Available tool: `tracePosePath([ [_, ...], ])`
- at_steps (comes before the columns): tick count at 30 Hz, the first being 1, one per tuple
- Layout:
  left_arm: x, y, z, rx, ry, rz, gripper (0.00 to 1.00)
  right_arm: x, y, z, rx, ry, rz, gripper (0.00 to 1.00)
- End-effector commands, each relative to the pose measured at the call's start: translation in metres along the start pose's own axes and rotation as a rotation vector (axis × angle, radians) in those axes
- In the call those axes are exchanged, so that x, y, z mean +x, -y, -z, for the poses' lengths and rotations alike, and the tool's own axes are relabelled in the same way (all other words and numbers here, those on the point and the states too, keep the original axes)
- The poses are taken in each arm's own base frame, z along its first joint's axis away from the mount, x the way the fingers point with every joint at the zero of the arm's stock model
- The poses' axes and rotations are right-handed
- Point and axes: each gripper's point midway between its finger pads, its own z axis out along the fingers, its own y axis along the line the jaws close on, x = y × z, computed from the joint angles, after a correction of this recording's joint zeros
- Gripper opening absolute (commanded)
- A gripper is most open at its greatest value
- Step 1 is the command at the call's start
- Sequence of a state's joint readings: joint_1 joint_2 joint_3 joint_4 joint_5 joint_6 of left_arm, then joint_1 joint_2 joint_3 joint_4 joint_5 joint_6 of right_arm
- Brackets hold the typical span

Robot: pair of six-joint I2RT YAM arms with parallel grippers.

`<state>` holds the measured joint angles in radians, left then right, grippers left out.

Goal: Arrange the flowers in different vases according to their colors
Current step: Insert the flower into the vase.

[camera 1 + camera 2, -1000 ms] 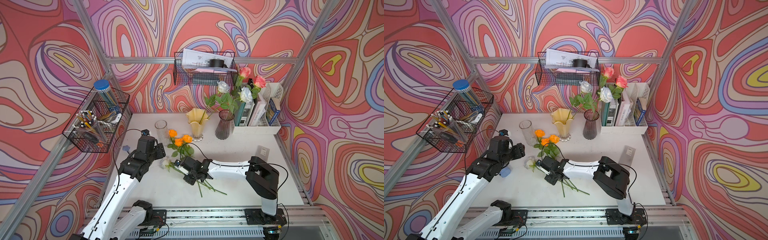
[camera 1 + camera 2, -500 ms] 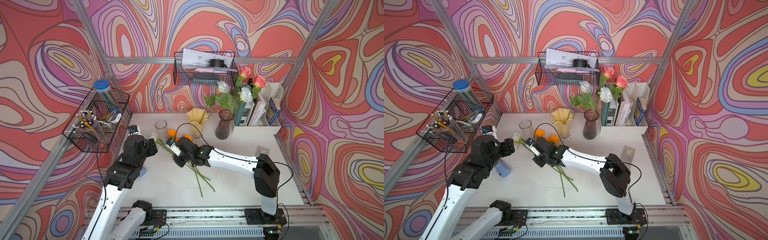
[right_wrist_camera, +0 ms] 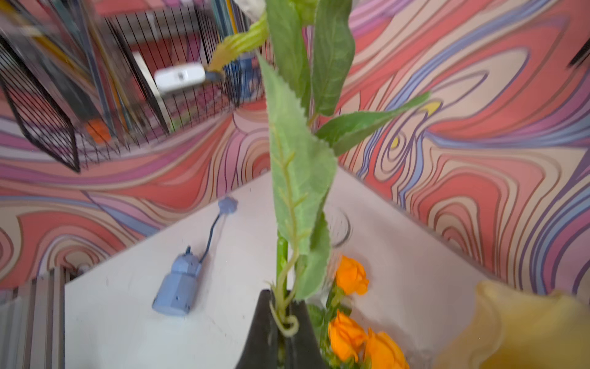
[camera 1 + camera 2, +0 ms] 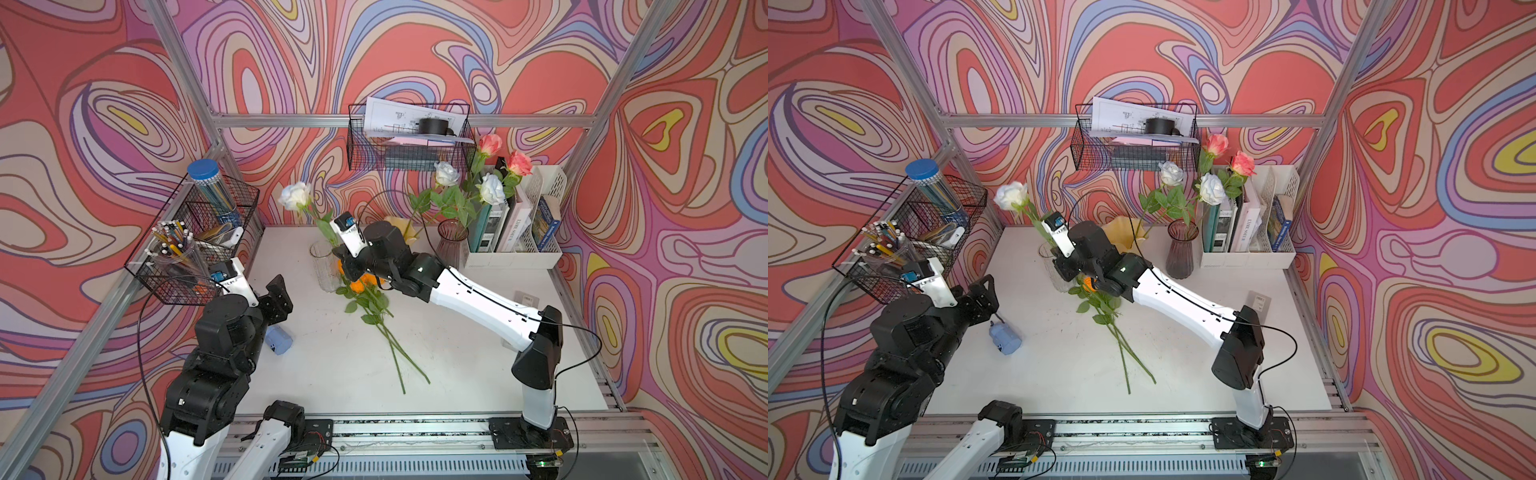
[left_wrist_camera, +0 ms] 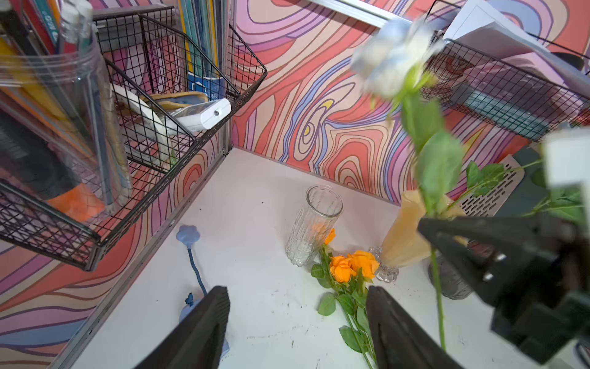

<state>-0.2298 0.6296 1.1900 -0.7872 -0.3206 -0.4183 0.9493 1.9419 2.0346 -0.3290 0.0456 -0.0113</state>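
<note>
Right gripper (image 3: 284, 321) clamped on the green stem of one white rose (image 4: 295, 195), holding it roughly upright above the back-left part of the table (image 4: 457, 374). The bloom stands high and the stem's lower end hangs free, as seen from the left wrist. In both top views the stem crosses the clear glass cylinder (image 4: 322, 266), but the wrist view shows that vase empty, so the rose is in no vase yet. Left gripper (image 5: 297, 290) has jaws spread wide with nothing between them. It hovers near the left edge of the table, over the blue toy (image 4: 1005, 338). Three orange roses (image 5: 351, 265) lie flat on the table, heads near the feet of the clear cylinder and the creamy yellow vase (image 5: 402, 236), stems running toward the front edge. Two white roses stand in the yellow vase. The purple vase (image 4: 451, 245), at the back edge beside the white book rack (image 4: 540, 249), holds two pink roses (image 4: 519, 163). Judgement: partway through the sort, only the pinks settled. Left to do is seating the held white rose and standing the three orange ones in a vase of their own.
</note>
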Motion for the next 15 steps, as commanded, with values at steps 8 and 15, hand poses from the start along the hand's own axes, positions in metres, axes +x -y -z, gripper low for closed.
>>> tracePosePath([
  [8, 0.047, -0.003, -0.021, 0.007, -0.091, -0.038, 0.73, -0.144, 0.057, 0.052, 0.256, 0.469, 0.108, 0.00],
  [15, 0.055, 0.001, -0.030, 0.022, -0.102, -0.064, 0.73, -0.151, 0.103, 0.051, 0.428, 0.578, 0.190, 0.00],
])
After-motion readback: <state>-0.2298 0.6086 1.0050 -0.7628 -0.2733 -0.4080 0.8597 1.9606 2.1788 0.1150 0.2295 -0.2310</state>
